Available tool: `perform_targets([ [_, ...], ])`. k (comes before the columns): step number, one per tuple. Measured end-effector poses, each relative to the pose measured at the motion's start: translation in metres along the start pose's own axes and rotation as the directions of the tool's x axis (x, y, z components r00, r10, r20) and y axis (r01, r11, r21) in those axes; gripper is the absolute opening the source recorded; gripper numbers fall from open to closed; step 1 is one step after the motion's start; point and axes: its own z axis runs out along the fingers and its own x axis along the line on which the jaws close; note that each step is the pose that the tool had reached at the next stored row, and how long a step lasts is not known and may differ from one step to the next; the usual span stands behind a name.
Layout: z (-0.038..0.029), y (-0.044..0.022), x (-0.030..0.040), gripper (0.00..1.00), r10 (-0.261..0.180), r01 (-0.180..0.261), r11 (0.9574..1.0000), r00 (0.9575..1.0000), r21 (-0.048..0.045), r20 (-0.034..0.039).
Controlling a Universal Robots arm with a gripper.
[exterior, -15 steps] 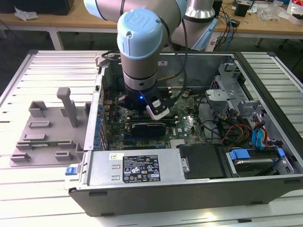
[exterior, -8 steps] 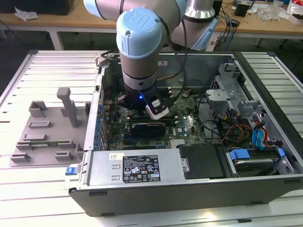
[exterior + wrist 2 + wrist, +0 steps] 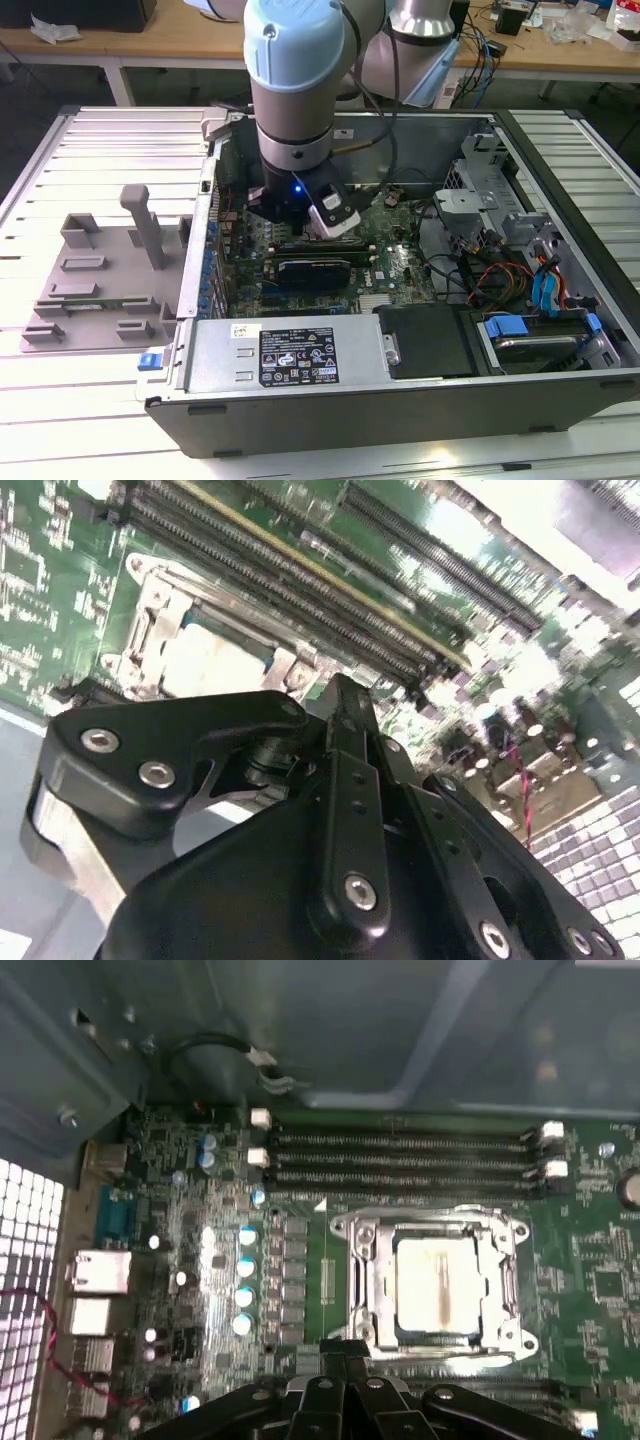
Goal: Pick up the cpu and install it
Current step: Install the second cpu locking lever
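The cpu (image 3: 440,1278) is a pale silver square lying flat inside the metal socket frame (image 3: 352,1280) on the green motherboard. In the second wrist view the cpu (image 3: 212,662) sits just beyond my black fingers. My gripper (image 3: 345,1348) hovers over the board beside the socket's edge, shut with nothing between its fingers (image 3: 345,715). In the exterior view my arm (image 3: 295,90) reaches down into the open computer case (image 3: 560,170), over the board's middle.
Rows of memory slots (image 3: 400,1160) run along one side of the socket. A grey plastic tray (image 3: 100,280) with raised blocks lies at the exterior view's left. A white-labelled box (image 3: 290,355), drive bays (image 3: 540,330) and loose cables (image 3: 490,275) crowd the case.
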Motion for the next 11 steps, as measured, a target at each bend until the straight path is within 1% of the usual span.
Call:
perform_targets([
  [1, 0.0001, 0.0005, -0.0016, 0.11, 0.000, 0.000, 0.9998, 1.0000, 0.0192, -0.0004],
  [2, 0.0004, 0.0007, -0.0081, 0.11, 0.000, 0.000, 0.9998, 1.0000, 0.0211, -0.0004],
  [4, 0.0007, 0.0006, -0.0164, 0.11, 0.000, 0.000, 0.9998, 1.0000, 0.0222, -0.0005],
  [5, 0.0010, 0.0005, -0.0239, 0.11, 0.000, 0.000, 0.9997, 1.0000, 0.0227, -0.0006],
  [6, 0.0012, 0.0004, -0.0298, 0.11, 0.000, 0.000, 0.9997, 1.0000, 0.0232, -0.0005],
  [8, 0.0015, 0.0006, -0.0352, 0.11, 0.000, 0.000, 0.9997, 1.0000, 0.0233, -0.0007],
  [11, 0.0023, 0.0045, -0.0360, 0.11, 0.000, 0.000, 0.9997, 1.0000, 0.0234, -0.0006],
])
